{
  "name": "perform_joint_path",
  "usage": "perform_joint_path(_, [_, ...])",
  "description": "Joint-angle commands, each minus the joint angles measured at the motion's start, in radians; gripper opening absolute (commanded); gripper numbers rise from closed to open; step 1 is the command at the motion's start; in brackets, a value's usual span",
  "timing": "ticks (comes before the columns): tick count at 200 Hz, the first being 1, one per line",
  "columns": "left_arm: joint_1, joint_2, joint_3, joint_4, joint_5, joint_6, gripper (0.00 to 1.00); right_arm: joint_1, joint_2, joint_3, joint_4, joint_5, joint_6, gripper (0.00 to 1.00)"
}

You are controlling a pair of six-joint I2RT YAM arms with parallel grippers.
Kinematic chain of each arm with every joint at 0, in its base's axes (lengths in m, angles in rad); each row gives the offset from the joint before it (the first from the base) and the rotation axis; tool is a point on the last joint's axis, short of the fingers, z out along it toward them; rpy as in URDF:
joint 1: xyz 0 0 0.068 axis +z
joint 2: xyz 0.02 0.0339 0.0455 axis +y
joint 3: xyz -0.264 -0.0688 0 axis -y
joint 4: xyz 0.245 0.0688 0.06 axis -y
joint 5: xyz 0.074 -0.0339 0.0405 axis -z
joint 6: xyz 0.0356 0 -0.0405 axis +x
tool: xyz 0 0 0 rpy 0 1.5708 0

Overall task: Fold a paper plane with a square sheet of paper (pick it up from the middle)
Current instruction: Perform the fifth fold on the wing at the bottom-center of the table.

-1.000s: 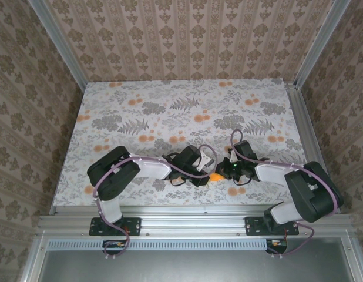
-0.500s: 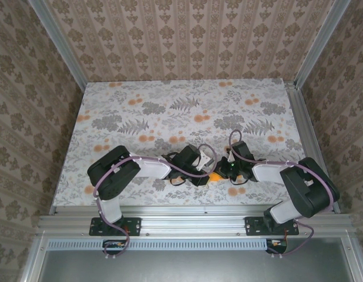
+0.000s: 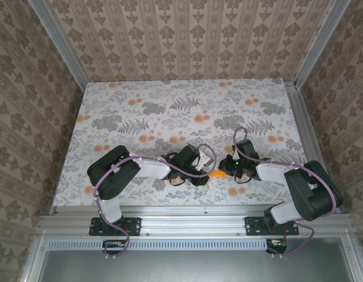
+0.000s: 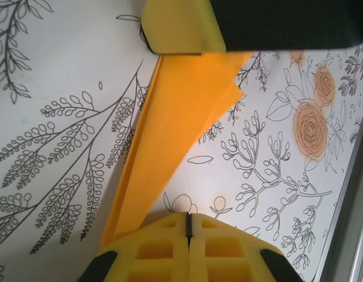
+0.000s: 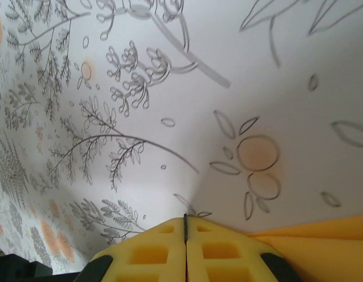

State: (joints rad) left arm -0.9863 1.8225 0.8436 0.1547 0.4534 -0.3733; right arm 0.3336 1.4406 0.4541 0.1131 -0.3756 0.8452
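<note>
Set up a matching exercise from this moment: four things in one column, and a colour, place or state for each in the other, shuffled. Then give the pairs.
Column one
1. square sheet of paper
2. left pincer
3. right pincer
4. table cover

Column two
A. shut, left of the paper in the top view
B. white, printed with grey leaves and orange flowers
C. bright orange, folded in layers
D. shut, right of the paper in the top view

Pairs: 1-C, 2-A, 3-D, 4-B
</note>
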Motion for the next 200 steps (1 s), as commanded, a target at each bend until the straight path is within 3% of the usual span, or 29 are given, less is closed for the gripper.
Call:
perform_joint_path(1, [0.032,0.051,-0.053,-0.148,-0.098,0.026,0.0,-0.02,0.014,-0.028,-0.071,0.056,-0.032,0.09])
perform_joint_path(84, [0.04,-0.173,0.083,-0.257,-0.068,0.007,0.0,0.029,0.08,-0.013,0.004,-0.078,-0.054,0.07])
perform_joint_path(123, [0.048,-0.127,0.128,-0.225,-0.028,-0.001,0.0,0.075,0.083,-0.005,0.04,-0.112,-0.04,0.06])
perform_joint_path(200, [0.038,-0.038,0.064,-0.088,0.025,-0.034,0.0,0.088,0.057,0.001,0.021,-0.131,-0.01,0.05])
